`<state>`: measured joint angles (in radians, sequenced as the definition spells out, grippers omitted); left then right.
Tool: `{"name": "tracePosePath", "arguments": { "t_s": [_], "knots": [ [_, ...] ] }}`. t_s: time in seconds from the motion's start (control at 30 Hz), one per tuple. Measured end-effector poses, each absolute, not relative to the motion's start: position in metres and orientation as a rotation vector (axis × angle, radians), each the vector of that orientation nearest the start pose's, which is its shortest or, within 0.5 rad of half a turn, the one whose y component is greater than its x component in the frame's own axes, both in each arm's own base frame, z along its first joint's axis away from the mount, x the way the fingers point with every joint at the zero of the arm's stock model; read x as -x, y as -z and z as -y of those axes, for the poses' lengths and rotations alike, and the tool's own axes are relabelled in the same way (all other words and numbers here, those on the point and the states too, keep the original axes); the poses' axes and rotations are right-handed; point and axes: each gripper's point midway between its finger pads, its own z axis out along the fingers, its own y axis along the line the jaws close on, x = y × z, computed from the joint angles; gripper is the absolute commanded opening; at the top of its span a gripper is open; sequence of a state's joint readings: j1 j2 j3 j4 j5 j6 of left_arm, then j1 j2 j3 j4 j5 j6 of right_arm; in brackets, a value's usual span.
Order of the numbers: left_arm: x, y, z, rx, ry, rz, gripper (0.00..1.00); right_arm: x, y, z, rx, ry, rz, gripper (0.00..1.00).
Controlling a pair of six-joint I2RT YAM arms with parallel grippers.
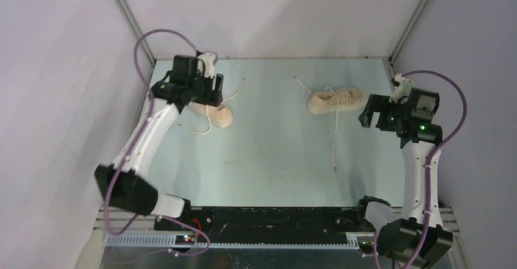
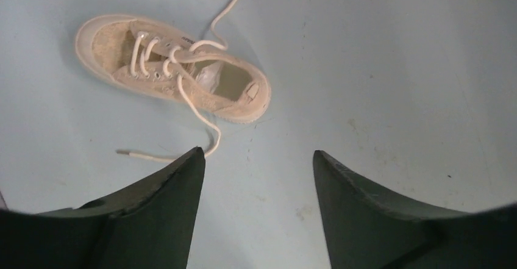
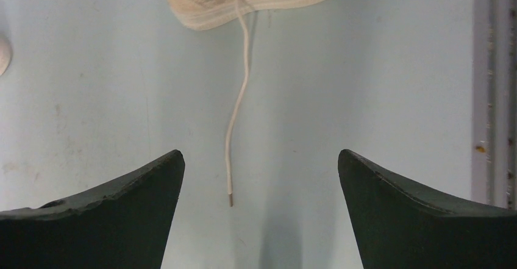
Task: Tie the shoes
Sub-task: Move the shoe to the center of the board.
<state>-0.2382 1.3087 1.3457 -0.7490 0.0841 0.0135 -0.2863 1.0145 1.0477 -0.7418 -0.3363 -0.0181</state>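
From above, two shoes lie on the pale blue table, well apart: the left shoe at the far left, the right shoe to the right of the middle. Both are untied; the left shoe's loose laces curl on the table beside it, and one long lace runs from the right shoe toward the near edge. Two arms rise from the near edge, each with a purple cable looped over it. The left arm reaches far, and the left gripper hangs directly over the left shoe, covering part of it. The right arm stands upright with its wrist bent inward, and the right gripper sits just right of the right shoe. In the left wrist view, one shoe lies whole with its toe to the left; the two dark fingers stand spread, holding nothing, with one lace end near the left finger. In the right wrist view, part of the right shoe shows at the top and its lace trails down between two widely parted, empty fingers.
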Motion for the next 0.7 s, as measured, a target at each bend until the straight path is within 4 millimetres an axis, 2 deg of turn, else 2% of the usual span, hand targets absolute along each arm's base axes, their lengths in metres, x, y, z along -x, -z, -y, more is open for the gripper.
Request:
{"name": "tracePosePath", "arguments": {
  "t_s": [0.13,0.2,0.37,0.7],
  "knots": [
    [-0.382,-0.223,0.114,-0.379,0.177,-2.364,0.65,-0.280,-0.211,0.011,-0.085,-0.322,-2.271,1.00],
    [-0.396,-0.205,0.116,-0.380,0.155,-2.416,0.65,-0.280,-0.204,0.005,-0.082,-0.383,-2.300,0.99],
    [-0.401,-0.166,0.115,-0.391,0.121,-2.538,0.64,-0.282,-0.198,-0.002,-0.082,-0.464,-2.319,0.98],
    [-0.425,-0.137,0.127,-0.430,0.112,-2.607,0.54,-0.283,-0.199,-0.007,-0.083,-0.515,-2.311,0.97]
  ]
}}
